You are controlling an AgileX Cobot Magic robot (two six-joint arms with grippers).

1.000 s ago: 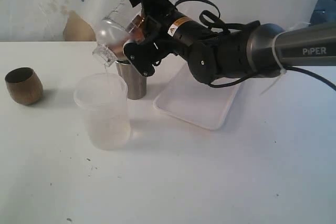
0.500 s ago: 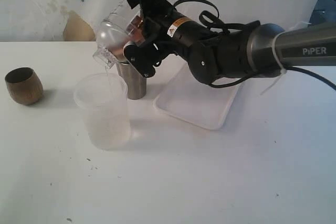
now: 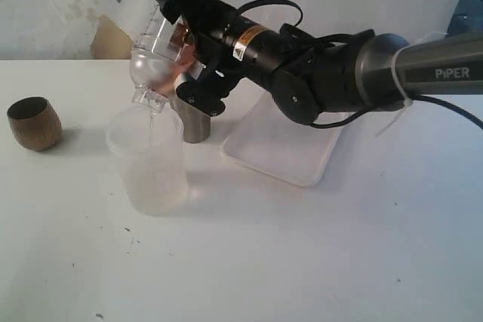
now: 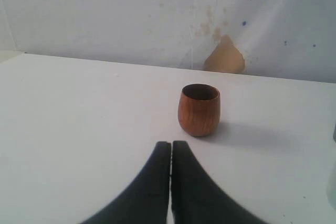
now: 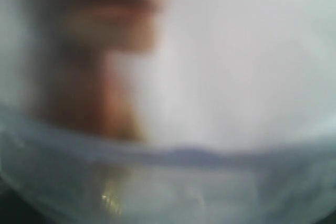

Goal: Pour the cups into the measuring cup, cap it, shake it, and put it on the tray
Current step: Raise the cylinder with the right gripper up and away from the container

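We see the right gripper (image 3: pixel 183 44) clamping a clear plastic cup (image 3: pixel 160 39) tipped mouth-down over a translucent cup (image 3: pixel 149 164), the left gripper (image 4: pixel 170 148) closed and empty.

Right hand (image 3: pixel 185 47) grips high, tipped over (left hand (image 4: pixel 170 148) closed).

Robot lab (white table (image 3: pixel 317 262), stained wall (image 3: pixel 68 1))
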